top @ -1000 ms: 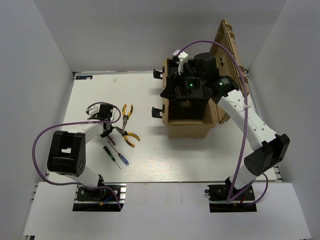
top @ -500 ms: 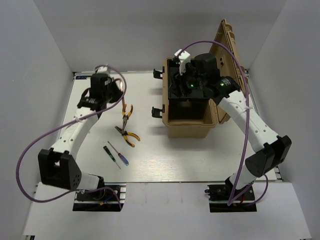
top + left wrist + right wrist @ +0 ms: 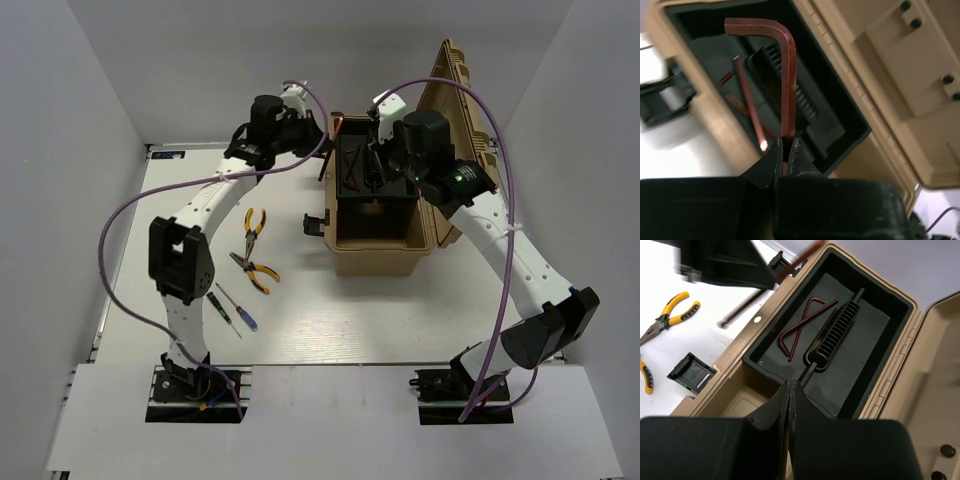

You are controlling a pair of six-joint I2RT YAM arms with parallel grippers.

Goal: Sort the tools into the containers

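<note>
My left gripper (image 3: 786,145) is shut on a reddish-brown L-shaped hex key (image 3: 788,75), which hangs at the left edge of the black tray (image 3: 840,125) of the tan toolbox (image 3: 385,258). Two more hex keys (image 3: 801,327) lie crossed in that tray (image 3: 860,345). My right gripper (image 3: 790,385) is shut on nothing, just above the tray's near edge. In the top view the left gripper (image 3: 318,140) reaches the toolbox's back-left corner and the right gripper (image 3: 372,165) hovers over the tray. Two yellow-handled pliers (image 3: 254,225) (image 3: 256,270) and thin screwdrivers (image 3: 232,308) lie on the white table.
The toolbox lid (image 3: 462,110) stands open at the right. A bare tan compartment (image 3: 375,228) lies in front of the tray. Black latches (image 3: 316,224) stick out on the box's left side. Grey walls enclose the table (image 3: 330,320).
The left arm has swung from the table by the pliers up to the toolbox, carrying the hex key. The right gripper, open over the tray before, has shut.
</note>
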